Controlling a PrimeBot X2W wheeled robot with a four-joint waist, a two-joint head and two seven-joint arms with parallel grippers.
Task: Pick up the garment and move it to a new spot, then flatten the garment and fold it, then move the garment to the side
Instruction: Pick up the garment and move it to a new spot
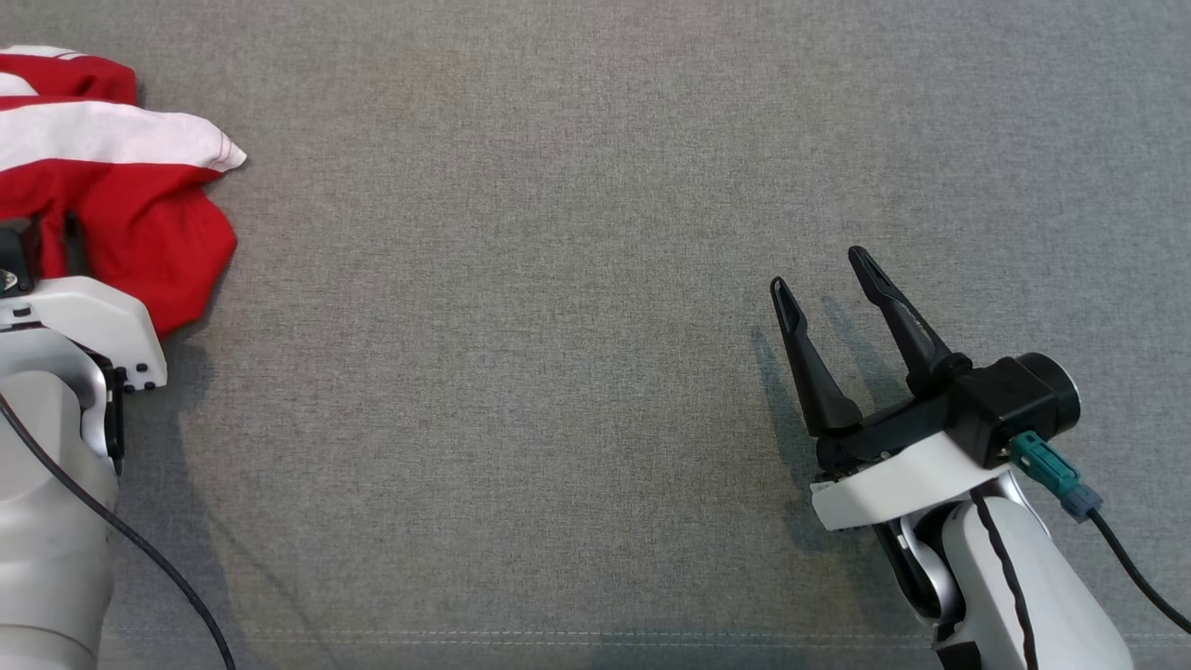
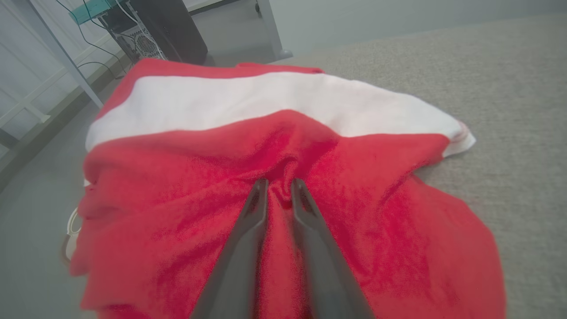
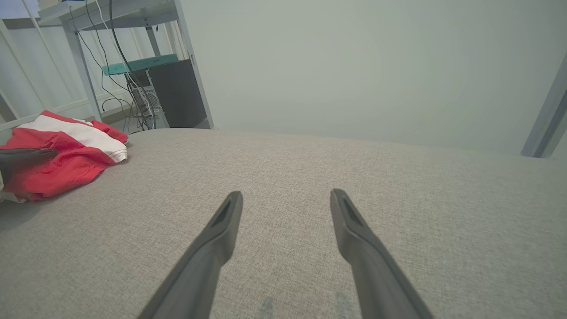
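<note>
Grey upholstery holds garment pinched by low-angled left gripper.

Head camera looks steeply down on the grey tabletop. Left wrist camera sits close over the red garment; right wrist camera, low, sees the same garment farther off.

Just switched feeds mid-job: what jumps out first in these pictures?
The red-and-white garment lies bunched at the far left of the grey surface, the left gripper pinching a red fold of it. The right gripper stands open over bare surface at the lower right.
</note>
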